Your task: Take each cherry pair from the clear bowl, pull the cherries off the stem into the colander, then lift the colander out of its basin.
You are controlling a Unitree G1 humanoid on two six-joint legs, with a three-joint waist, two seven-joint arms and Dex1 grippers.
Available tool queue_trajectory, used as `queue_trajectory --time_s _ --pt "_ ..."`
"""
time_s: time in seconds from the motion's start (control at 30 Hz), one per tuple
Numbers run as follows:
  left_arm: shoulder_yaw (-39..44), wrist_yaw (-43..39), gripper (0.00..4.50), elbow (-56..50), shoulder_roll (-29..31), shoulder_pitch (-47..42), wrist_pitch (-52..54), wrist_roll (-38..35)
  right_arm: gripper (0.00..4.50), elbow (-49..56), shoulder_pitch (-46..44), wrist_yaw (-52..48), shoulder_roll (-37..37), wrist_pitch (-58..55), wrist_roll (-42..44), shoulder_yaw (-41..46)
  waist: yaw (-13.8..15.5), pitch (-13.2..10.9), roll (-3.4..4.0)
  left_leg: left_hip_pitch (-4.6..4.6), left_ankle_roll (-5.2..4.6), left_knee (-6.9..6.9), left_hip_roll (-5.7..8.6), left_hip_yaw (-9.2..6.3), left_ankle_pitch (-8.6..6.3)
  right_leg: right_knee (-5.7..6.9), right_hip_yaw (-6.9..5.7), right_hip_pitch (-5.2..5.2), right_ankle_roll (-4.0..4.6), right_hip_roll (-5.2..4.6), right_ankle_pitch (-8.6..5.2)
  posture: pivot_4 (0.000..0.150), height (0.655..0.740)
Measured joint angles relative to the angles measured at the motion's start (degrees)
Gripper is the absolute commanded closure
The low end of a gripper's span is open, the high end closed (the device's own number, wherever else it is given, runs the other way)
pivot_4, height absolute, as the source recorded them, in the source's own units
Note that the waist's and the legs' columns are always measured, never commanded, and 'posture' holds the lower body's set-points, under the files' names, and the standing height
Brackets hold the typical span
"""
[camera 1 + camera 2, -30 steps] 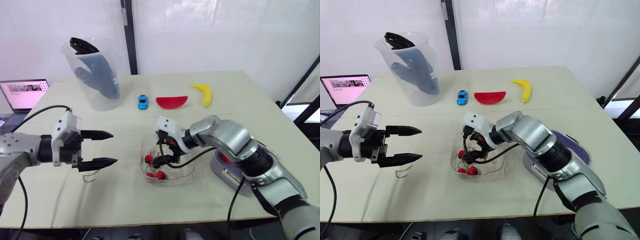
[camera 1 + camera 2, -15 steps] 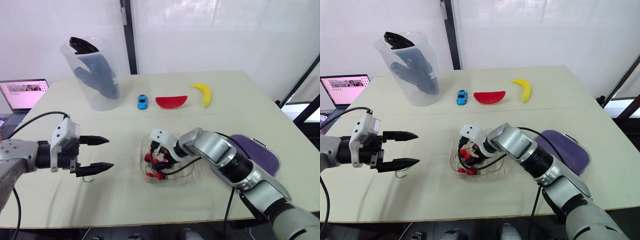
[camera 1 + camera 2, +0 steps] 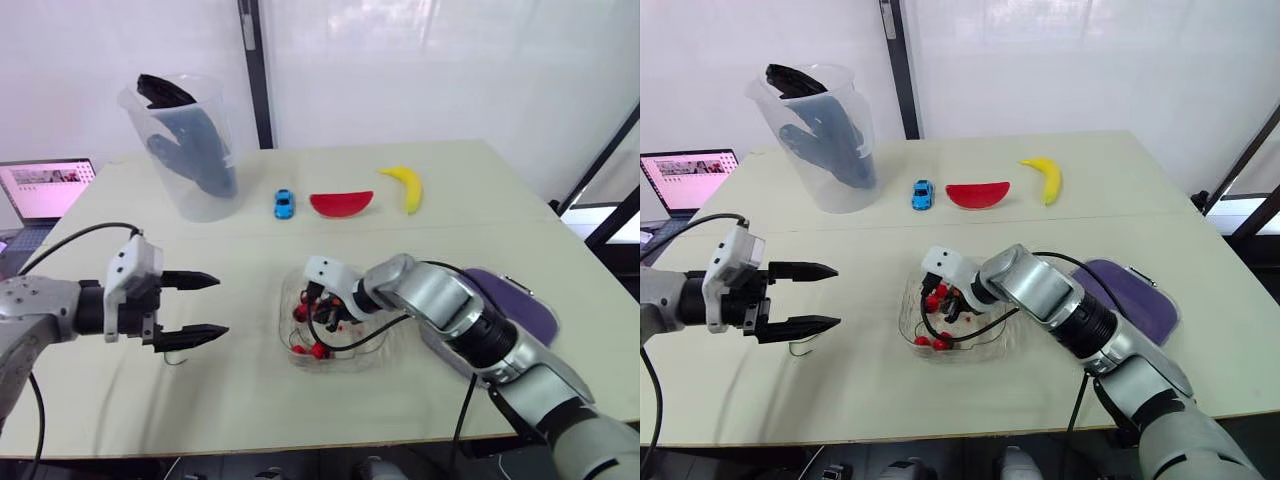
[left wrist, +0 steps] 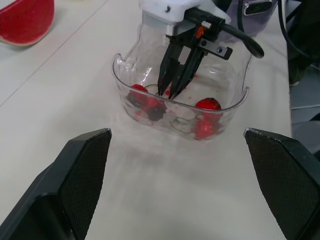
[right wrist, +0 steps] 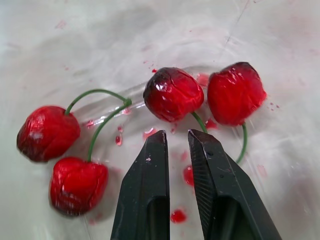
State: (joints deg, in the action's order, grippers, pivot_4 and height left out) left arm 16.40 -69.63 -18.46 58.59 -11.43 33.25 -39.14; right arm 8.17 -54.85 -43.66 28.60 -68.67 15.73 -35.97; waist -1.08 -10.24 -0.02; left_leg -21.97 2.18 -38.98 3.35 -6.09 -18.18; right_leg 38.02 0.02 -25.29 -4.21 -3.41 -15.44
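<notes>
The right pincer [image 5: 177, 137] hangs in the clear bowl [image 4: 116, 70], fingers almost together, gripping nothing; it should part, then straddle the green stem [image 5: 106, 121] rather than squash a cherry [image 5: 172, 94]; the left pincer [image 3: 222, 305] hovers wide apart over the desk [image 3: 250, 390]; the wrist view reveals the stems, the head views the purple colander [image 3: 525, 310].

Left hand [image 3: 222, 305]: held level, fingers spread wide apart, tips pointing toward the robot's right. Right hand [image 5: 176, 137]: reached inward toward the left, fingers angled downward, drawn nearly together with a narrow gap at the tips, clamping nothing.
</notes>
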Motion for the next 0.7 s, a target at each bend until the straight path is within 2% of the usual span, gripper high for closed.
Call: queue_trajectory --time_s 0.13,0.17,0.23,0.33,0.7 --pt "-0.9 0.3 0.00 0.4 -0.1 -1.2 0.0 0.2 3.80 1.9 -0.4 -1.2 0.0 -0.9 0.7 0.8 -0.1 0.0 0.00 0.00 0.00 0.00 0.00 0.00 0.00 0.03 0.00 -0.03 0.00 0.02 0.00 0.150 0.7400" --pt "-1.3 0.4 0.00 0.4 -0.2 -1.5 0.0 0.2 3.26 2.0 -0.6 -1.1 -0.3 -1.2 0.8 1.2 -0.1 0.0 0.00 -0.01 0.00 0.00 0.00 0.00 0.00 0.03 0.00 -0.03 0.00 0.02 0.00 0.150 0.7400" --pt "-1.7 0.6 0.00 0.4 -0.2 -1.7 0.1 0.2 2.56 2.0 -0.9 -0.5 -1.0 -1.4 0.8 1.9 -0.1 0.0 0.00 -0.01 0.00 0.00 0.00 0.00 0.00 0.02 0.01 -0.03 0.00 0.01 0.00 0.150 0.7400" --pt "-1.8 0.9 0.00 0.5 -0.2 -2.2 0.1 0.2 1.13 1.4 -1.2 0.9 -2.7 -1.1 0.2 2.5 0.0 0.0 0.00 -0.01 0.01 0.00 0.00 -0.01 0.01 0.03 0.00 -0.03 0.00 0.02 0.00 0.150 0.7400" --pt "-2.2 1.0 0.00 0.6 -0.2 -2.8 1.2 -0.1 1.13 -3.2 -0.9 4.5 -8.4 -1.6 -1.2 2.4 -0.1 0.0 0.00 -0.04 0.03 -0.02 0.00 -0.01 0.02 0.06 0.00 -0.07 0.00 0.02 0.00 0.150 0.7400"
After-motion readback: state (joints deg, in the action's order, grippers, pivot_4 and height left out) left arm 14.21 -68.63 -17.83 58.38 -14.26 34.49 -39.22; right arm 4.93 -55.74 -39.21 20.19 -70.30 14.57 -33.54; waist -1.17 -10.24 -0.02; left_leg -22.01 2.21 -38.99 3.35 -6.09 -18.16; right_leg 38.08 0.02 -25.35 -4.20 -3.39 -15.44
